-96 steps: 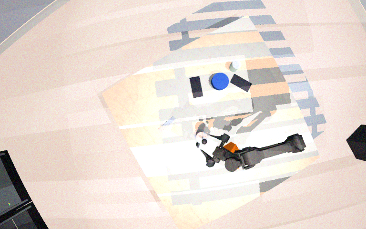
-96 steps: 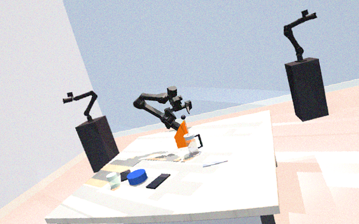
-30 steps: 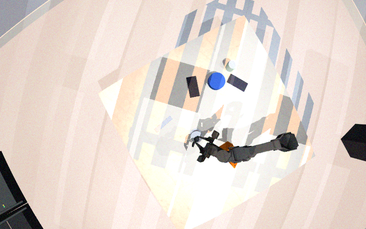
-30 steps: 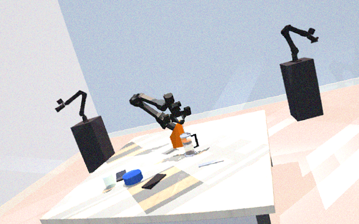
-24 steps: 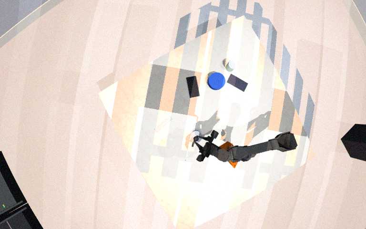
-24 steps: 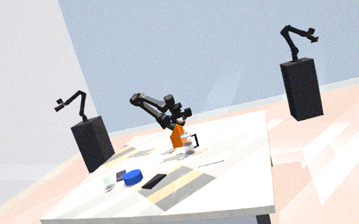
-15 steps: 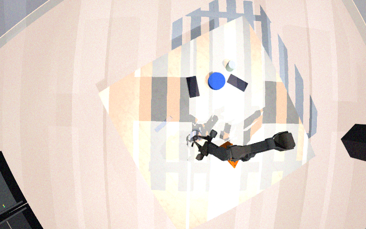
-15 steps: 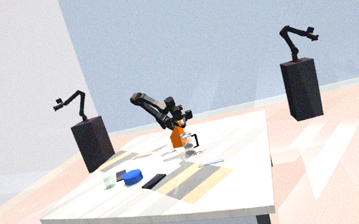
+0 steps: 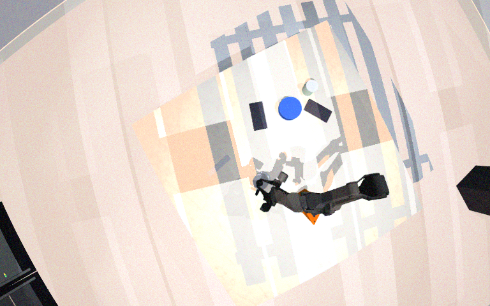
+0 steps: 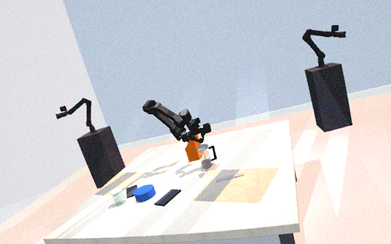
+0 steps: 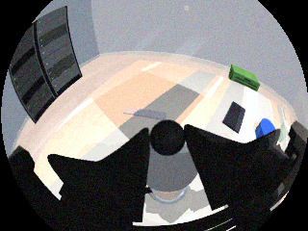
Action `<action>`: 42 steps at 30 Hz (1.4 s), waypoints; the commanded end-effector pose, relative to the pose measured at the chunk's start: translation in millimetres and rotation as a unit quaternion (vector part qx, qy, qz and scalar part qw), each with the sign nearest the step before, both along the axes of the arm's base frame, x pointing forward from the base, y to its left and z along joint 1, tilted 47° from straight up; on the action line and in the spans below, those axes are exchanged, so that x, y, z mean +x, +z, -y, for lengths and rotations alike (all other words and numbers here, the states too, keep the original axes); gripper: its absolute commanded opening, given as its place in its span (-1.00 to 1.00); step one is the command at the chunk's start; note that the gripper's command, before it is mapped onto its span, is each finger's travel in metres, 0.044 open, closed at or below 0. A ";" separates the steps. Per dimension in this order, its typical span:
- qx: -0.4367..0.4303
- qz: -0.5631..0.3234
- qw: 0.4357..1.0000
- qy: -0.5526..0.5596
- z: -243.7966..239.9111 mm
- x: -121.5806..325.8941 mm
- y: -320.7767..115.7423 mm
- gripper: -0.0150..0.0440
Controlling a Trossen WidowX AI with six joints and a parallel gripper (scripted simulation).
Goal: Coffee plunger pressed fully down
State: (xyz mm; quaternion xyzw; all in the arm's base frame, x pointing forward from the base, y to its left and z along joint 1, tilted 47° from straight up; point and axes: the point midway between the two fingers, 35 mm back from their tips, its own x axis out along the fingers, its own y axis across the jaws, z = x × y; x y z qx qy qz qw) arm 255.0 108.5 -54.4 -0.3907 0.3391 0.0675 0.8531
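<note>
One gripper — clamped on plunger knob

Press body visible between fingers

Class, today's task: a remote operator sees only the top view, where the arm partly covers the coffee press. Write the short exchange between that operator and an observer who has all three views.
Operator: From above I cannot see the fingers. Is the gripper on the plunger knob?
Observer: Yes. In the wrist view the round black knob sits between the two fingers, and the gripper is shut on it.
Operator: Is the press upright?
Observer: In the exterior view the press stands upright on the table. Its handle points right in that view, and the orange block is on its left.
</note>
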 end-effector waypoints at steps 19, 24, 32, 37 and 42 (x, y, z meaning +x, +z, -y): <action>-0.017 -0.015 1.000 -0.006 7.6 0.1 -9.4 -0.08; -0.017 -0.015 1.000 -0.006 7.1 0.8 -10.2 -0.08; -0.011 -0.010 1.000 -0.004 3.7 1.9 -8.2 -0.08; -0.011 -0.010 1.000 -0.004 3.7 1.9 -8.2 -0.08; -0.011 -0.010 1.000 -0.004 3.7 1.9 -8.2 0.19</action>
